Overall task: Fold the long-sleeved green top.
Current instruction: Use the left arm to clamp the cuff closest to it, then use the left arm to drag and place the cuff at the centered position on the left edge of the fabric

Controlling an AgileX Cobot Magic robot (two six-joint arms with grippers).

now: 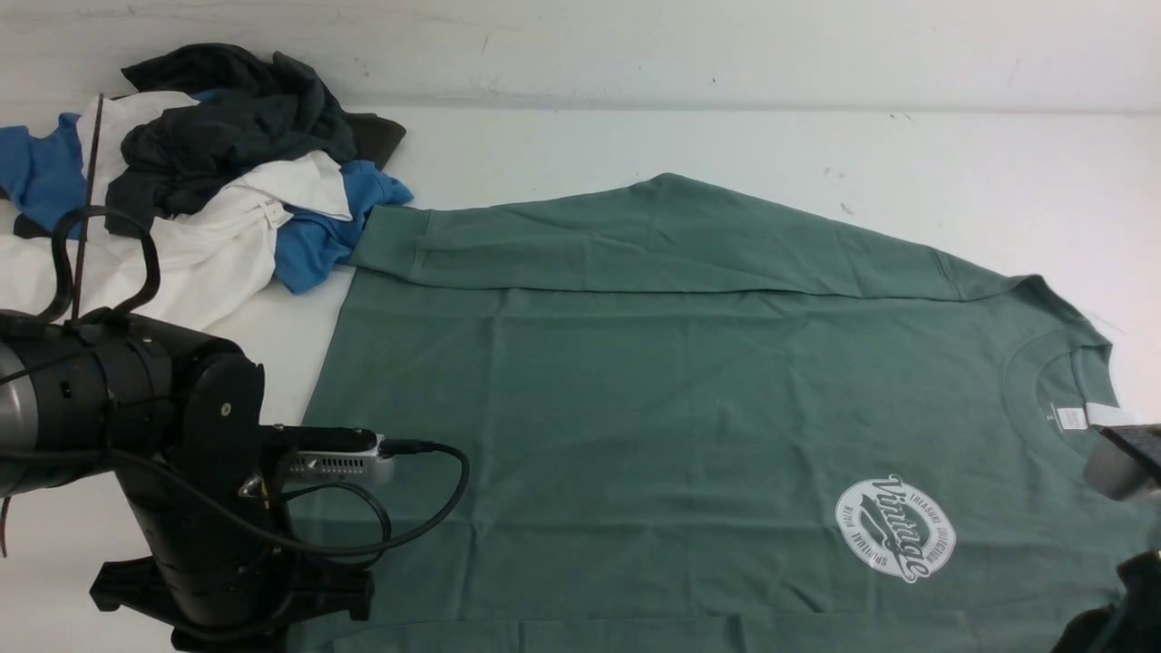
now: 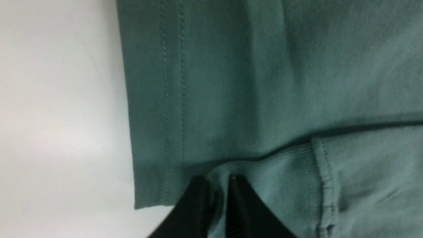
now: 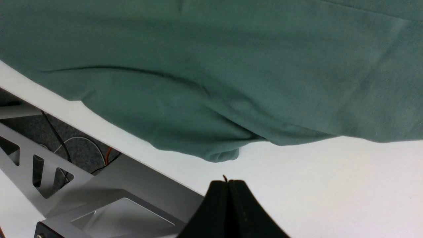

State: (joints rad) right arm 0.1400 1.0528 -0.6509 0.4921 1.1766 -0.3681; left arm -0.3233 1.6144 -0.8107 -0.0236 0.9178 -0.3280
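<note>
The green long-sleeved top (image 1: 653,408) lies flat on the white table, collar and white neck label (image 1: 1070,417) to the right, hem to the left, round white logo (image 1: 896,529) at the front right. Its far sleeve (image 1: 635,245) is folded across the body. In the left wrist view my left gripper (image 2: 218,185) is closing on the ribbed cuff (image 2: 274,178) of the near sleeve, beside the stitched hem (image 2: 172,99). In the front view those jaws are out of frame, below the bottom edge. My right gripper (image 3: 228,181) is shut and empty over bare table, just short of the top's edge (image 3: 218,153).
A heap of blue, white and black garments (image 1: 209,172) sits at the back left, touching the folded sleeve's cuff. The table's front edge and the metal frame (image 3: 99,185) with cables below lie close to the right gripper. Part of the right arm (image 1: 1125,458) shows at the right border.
</note>
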